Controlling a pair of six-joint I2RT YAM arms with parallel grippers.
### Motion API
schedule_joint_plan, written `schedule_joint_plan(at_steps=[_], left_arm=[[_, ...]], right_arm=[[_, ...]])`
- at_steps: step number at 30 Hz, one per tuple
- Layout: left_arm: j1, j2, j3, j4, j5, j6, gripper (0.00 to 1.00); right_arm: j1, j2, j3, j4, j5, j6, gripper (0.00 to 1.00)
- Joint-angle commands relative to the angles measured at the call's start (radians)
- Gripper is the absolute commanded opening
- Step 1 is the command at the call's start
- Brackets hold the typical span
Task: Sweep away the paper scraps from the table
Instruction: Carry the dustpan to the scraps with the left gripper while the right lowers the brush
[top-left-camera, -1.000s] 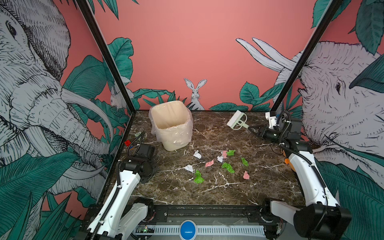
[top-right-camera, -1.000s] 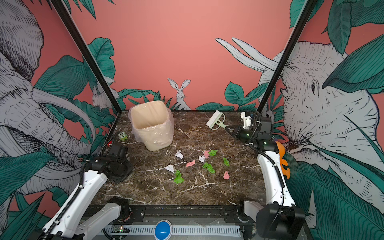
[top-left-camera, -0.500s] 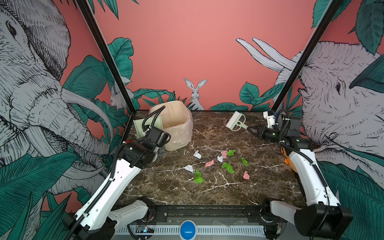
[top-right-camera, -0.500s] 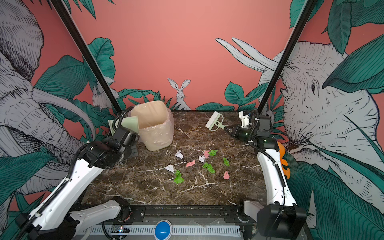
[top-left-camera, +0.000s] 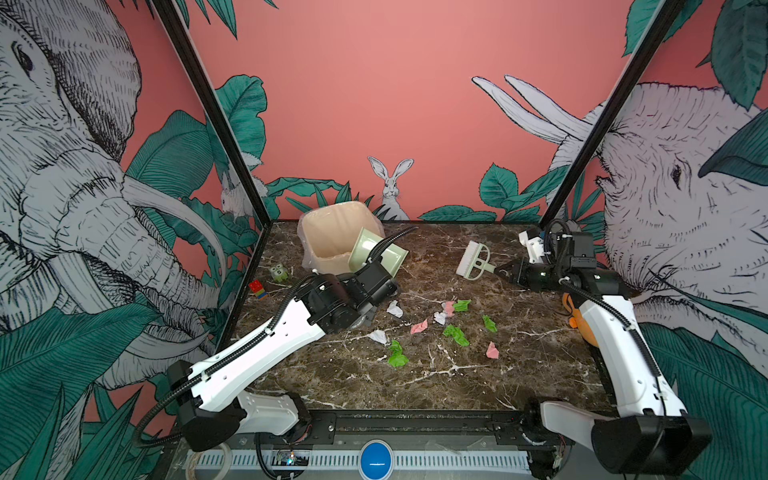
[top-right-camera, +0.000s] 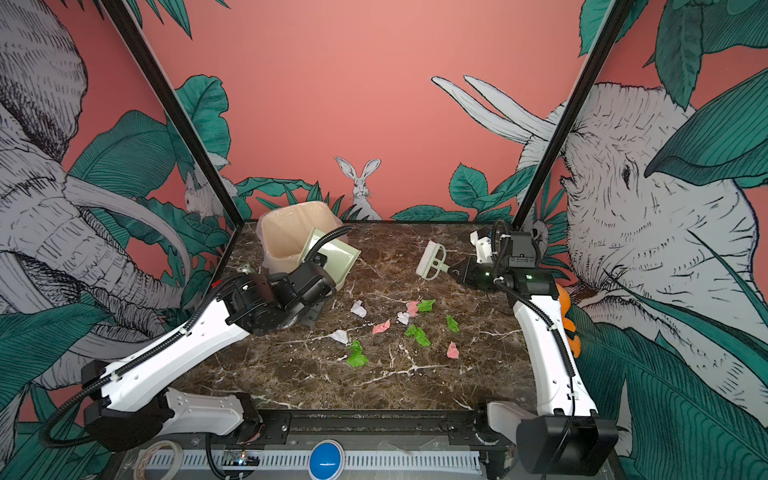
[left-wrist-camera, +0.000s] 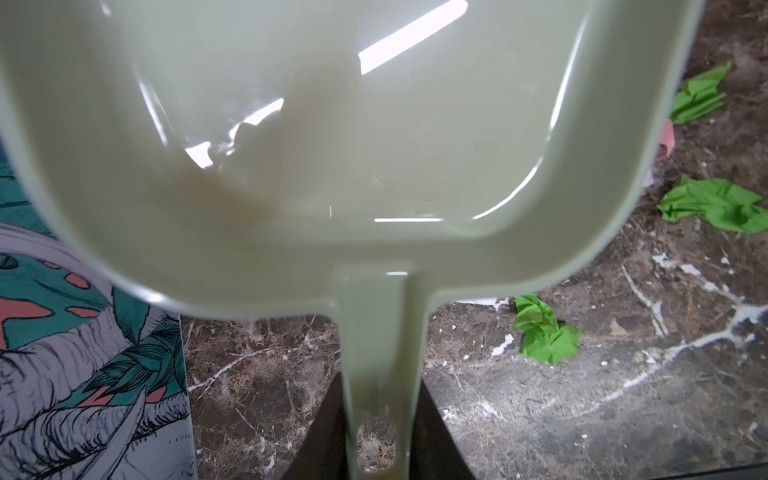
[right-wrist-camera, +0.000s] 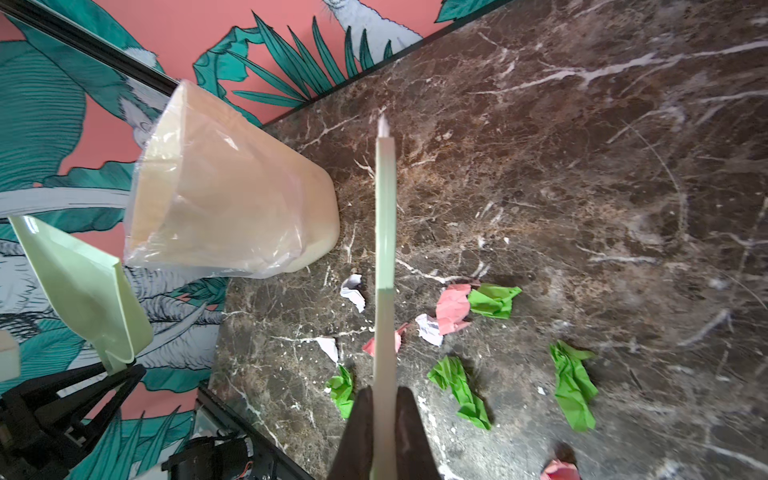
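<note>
Several crumpled paper scraps (top-left-camera: 455, 334) (top-right-camera: 417, 334) in green, pink and white lie scattered mid-table (top-left-camera: 415, 382); the wrist views show them too (right-wrist-camera: 453, 307) (left-wrist-camera: 544, 330). My left gripper (left-wrist-camera: 380, 436) is shut on the handle of a pale green dustpan (top-left-camera: 376, 253) (top-right-camera: 332, 257) (left-wrist-camera: 291, 145). The dustpan hangs tilted in the air in front of the bin, left of the scraps. My right gripper (top-left-camera: 500, 270) (right-wrist-camera: 384, 411) is shut on the handle of a pale green brush (top-left-camera: 473, 259) (top-right-camera: 432, 262) (right-wrist-camera: 384, 228), held above the table behind the scraps.
A beige bin (top-left-camera: 332, 237) (right-wrist-camera: 224, 208) lined with clear plastic stands at the back left. A small green owl figure (top-left-camera: 279, 272) and a red-blue-yellow block (top-left-camera: 257, 289) sit by the left edge. An orange object (top-left-camera: 575, 311) lies behind the right arm.
My left arm has risen from the left edge and swung right, bringing the dustpan up in front of the bin. The right arm and brush have barely moved.
</note>
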Motion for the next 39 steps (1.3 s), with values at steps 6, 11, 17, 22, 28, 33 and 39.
schedule_joint_plan(at_steps=[6,11,17,22,28,33,39], left_arm=[[-0.080,0.044,-0.066,0.021,0.258,0.138,0.25],[-0.112,0.083,-0.072,0.029,0.364,0.213,0.25],[-0.116,0.135,-0.078,0.028,0.521,0.301,0.27],[-0.118,0.153,-0.084,0.032,0.574,0.342,0.27],[-0.120,0.138,-0.116,0.050,0.563,0.354,0.26],[-0.120,0.086,-0.142,0.111,0.520,0.330,0.25],[-0.120,0.053,-0.094,0.205,0.444,0.322,0.23]], right_arm=[[0.038,-0.017,0.040,-0.261,0.191,-0.099,0.00],[0.076,-0.009,0.102,-0.382,0.306,-0.137,0.00],[0.165,0.015,0.162,-0.512,0.477,-0.158,0.00],[0.232,0.025,0.174,-0.582,0.560,-0.135,0.00],[0.256,-0.013,0.152,-0.583,0.565,-0.070,0.00],[0.261,-0.006,0.153,-0.566,0.553,-0.059,0.00],[0.264,0.020,0.153,-0.517,0.543,-0.057,0.00]])
